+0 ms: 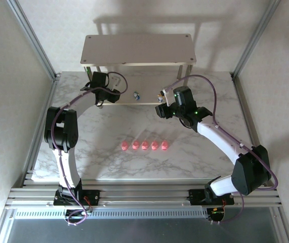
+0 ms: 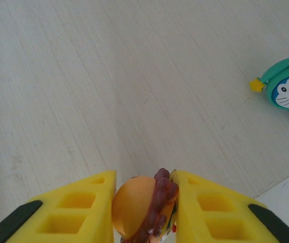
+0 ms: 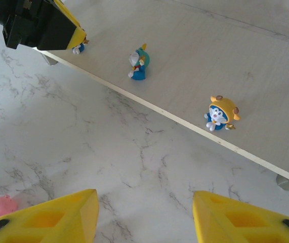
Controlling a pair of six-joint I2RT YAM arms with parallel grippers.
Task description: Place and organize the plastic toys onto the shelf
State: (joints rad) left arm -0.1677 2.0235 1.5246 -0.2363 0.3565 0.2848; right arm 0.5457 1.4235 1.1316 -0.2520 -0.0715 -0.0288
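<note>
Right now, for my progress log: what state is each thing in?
left pincer, shut on dark-red figurine.
dark-red figurine, gripped, above lower board of shelf.
right pincer, open, empty.
teal figurine, free on lower board.
orange figurine, free on lower board, near front edge.
pink pigs, five in a row on table, unshelved.

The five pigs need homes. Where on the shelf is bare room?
Top board is bare. Lower board: room between the teal figurine and orange figurine; its left end is crowded by left fingers gripping the dark-red figurine.
</note>
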